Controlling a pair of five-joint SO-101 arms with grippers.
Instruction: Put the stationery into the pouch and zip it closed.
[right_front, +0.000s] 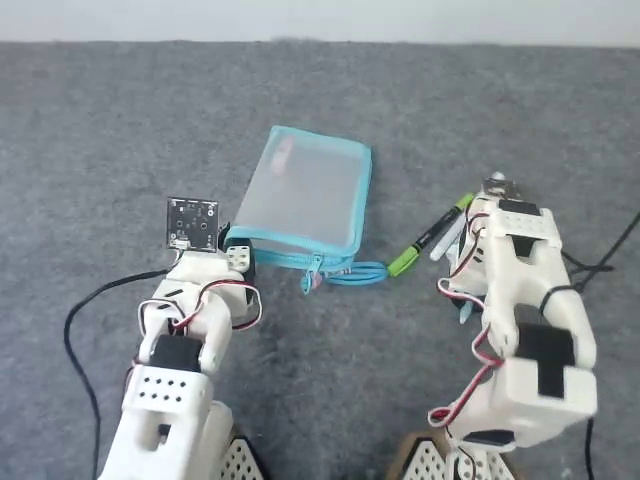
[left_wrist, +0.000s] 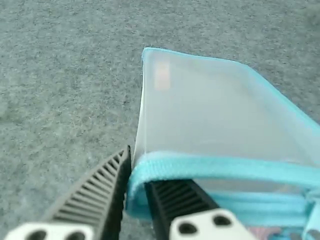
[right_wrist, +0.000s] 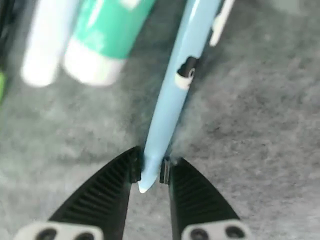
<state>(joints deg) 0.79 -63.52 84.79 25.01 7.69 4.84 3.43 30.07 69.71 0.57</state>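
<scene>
Pinching the teal rim of the pouch (right_front: 310, 195) on the grey table (right_front: 100, 130), the left end effector (left_wrist: 136, 167) steadies it (likely for loading), while the right end effector (right_wrist: 150, 172) grips a blue pen (right_wrist: 175, 85) nearby.

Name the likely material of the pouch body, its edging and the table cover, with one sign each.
Pouch body: probably frosted translucent plastic, smooth and milky. Edging: seemingly woven turquoise fabric tape, matte. Table cover: likely grey felt or carpet, fuzzy, speckled.
</scene>
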